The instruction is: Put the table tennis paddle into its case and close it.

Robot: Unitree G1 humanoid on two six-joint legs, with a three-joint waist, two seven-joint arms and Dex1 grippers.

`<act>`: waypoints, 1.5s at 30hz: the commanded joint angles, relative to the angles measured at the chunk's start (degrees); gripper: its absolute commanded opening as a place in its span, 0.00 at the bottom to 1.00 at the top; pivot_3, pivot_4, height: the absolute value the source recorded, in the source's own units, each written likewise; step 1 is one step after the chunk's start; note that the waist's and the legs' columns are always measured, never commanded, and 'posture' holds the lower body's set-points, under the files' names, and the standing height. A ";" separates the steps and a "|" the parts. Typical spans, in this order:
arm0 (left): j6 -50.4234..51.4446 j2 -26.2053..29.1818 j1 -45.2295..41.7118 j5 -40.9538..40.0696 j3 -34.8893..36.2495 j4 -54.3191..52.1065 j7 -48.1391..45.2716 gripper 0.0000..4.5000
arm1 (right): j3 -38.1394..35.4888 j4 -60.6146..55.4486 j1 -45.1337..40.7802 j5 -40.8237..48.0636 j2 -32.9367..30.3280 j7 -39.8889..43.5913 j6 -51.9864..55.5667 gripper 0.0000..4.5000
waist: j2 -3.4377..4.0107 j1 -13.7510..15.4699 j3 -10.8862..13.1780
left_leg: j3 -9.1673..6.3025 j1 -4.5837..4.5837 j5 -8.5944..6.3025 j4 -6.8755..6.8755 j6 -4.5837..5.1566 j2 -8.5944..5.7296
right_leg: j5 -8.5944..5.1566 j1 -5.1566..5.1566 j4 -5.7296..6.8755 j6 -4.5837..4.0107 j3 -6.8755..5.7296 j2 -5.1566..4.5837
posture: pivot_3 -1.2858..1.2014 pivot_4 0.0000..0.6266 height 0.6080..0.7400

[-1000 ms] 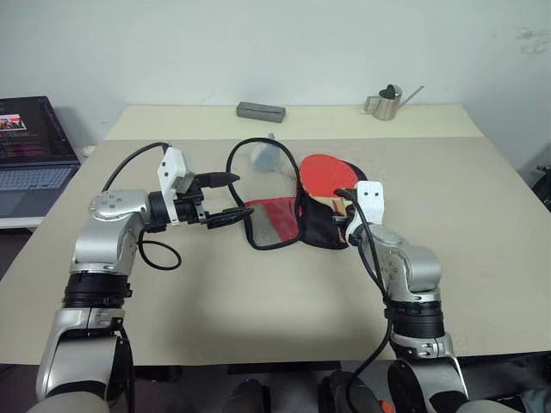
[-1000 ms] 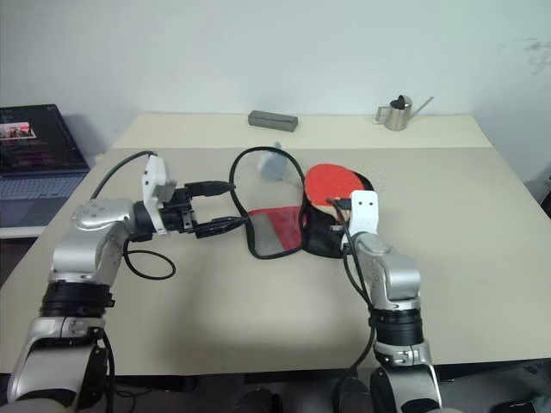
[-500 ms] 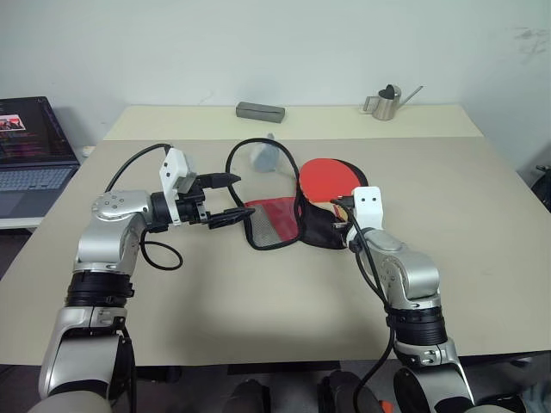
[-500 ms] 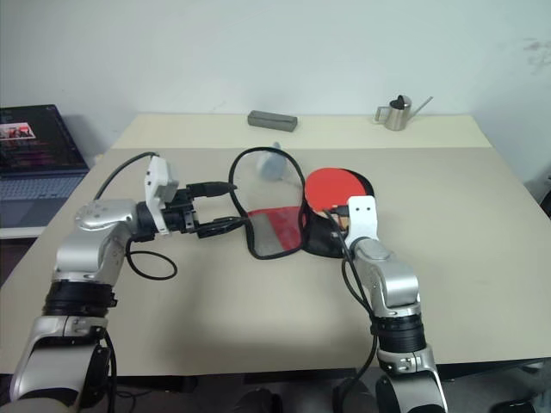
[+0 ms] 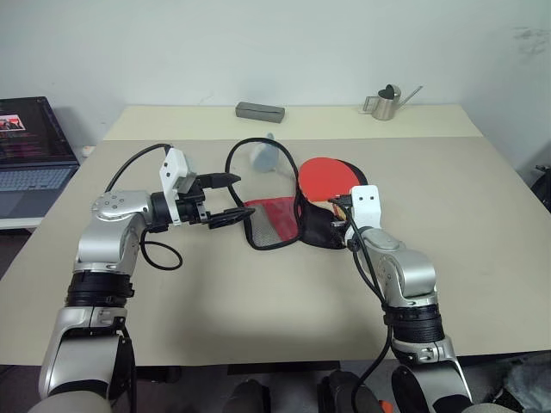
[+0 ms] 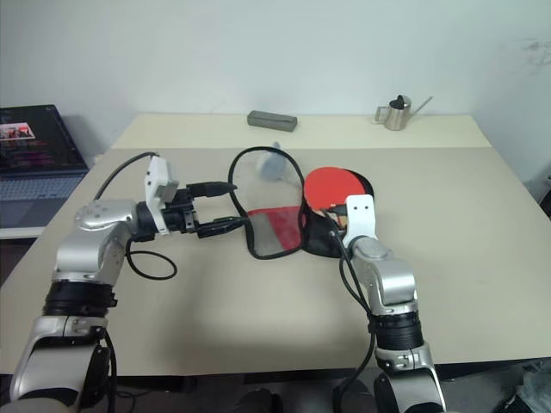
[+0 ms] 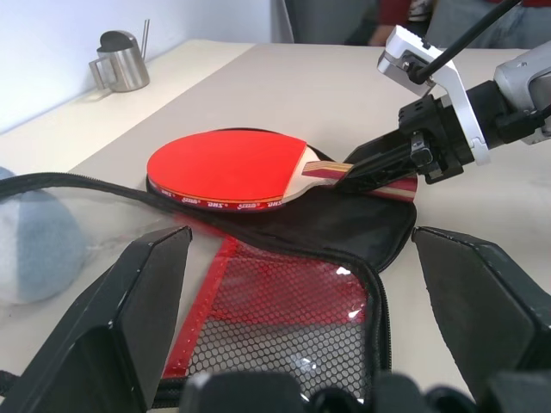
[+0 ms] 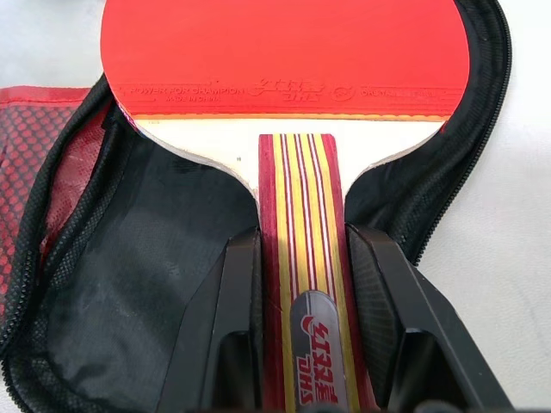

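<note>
Holding the paddle (image 8: pixel 293 103) by its handle, my right gripper (image 8: pixel 301 284) has both fingers clamped on the striped wood, one on each side. The red blade lies over the black half of the case (image 7: pixel 344 228), which is unzipped and spread flat on the table (image 5: pixel 258 310); the red mesh half (image 5: pixel 274 221) is folded out toward my left. In the right wrist view the blade's left side lies over the zipper line, but I judge the paddle is nearly in place, though the handle is not yet released and I cannot tell whether it rests fully on the lining. My left gripper (image 5: pixel 222 198) hangs with its fingers spread wide and nothing between them, just beside the edge of the mesh half and the black cord loop (image 5: pixel 250 155), not touching the fabric as far as I can see. So the first part looks close to done. What is left: let go of the handle, fold the mesh half over the blade, and run the zipper round to shut the case.
</note>
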 commanded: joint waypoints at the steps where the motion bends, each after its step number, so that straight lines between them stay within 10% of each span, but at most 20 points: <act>1: -0.50 0.11 -1.05 -0.23 0.65 -1.55 0.13 1.00 | -0.02 -1.08 -1.96 0.47 0.70 0.66 -2.24 0.24 | 0.00 0.00 0.00 | 0.00 0.00 0.00 0.00 0.00 0.00 | 0.00 0.00 0.00 0.00 0.00 0.00 | 0.52 0.24 1.00; 5: -0.39 0.13 -1.03 -0.27 0.66 -1.65 0.19 1.00 | -1.20 -0.98 -2.22 0.68 1.63 -0.06 -2.57 0.24 | 0.00 -0.03 0.00 | 0.00 0.00 0.00 0.00 0.00 0.00 | 0.00 0.00 0.00 0.00 0.00 0.00 | 0.52 0.24 1.00; 15: -0.40 0.06 -1.22 -0.18 0.54 -1.46 0.17 1.00 | -1.69 -1.99 -2.86 0.30 2.17 -0.69 -3.78 1.00 | 0.00 -0.05 0.00 | 0.00 0.00 0.00 0.00 0.00 0.00 | 0.00 0.01 -0.01 0.00 0.00 0.00 | 0.52 0.24 1.00; 23: -0.35 0.04 -1.41 -0.20 0.70 -1.29 0.25 1.00 | -5.95 -8.15 -5.96 4.17 -1.53 3.66 -4.49 1.00 | 0.00 -0.02 0.00 | 0.00 0.00 0.00 0.00 0.00 -0.01 | 0.00 0.00 0.00 0.00 -0.01 0.00 | 0.52 0.24 1.00; 36: -0.19 -0.26 -1.65 -0.39 0.86 -0.84 0.34 1.00 | -1.52 -20.61 8.90 12.85 -29.48 28.35 0.62 0.01 | -0.01 0.39 0.00 | -0.02 0.00 -0.02 0.01 0.03 -0.01 | -0.01 0.08 -0.06 0.02 -0.03 0.20 | 0.52 0.24 1.00; 45: -0.53 -0.99 -2.69 -0.08 0.36 0.19 -0.13 1.00 | 2.34 -19.38 12.48 10.82 -34.76 31.98 -4.71 0.00 | -0.02 0.27 0.00 | -0.02 0.04 -0.02 0.05 0.03 0.02 | -0.01 0.12 -0.03 0.02 0.00 0.26 | 0.52 0.24 1.00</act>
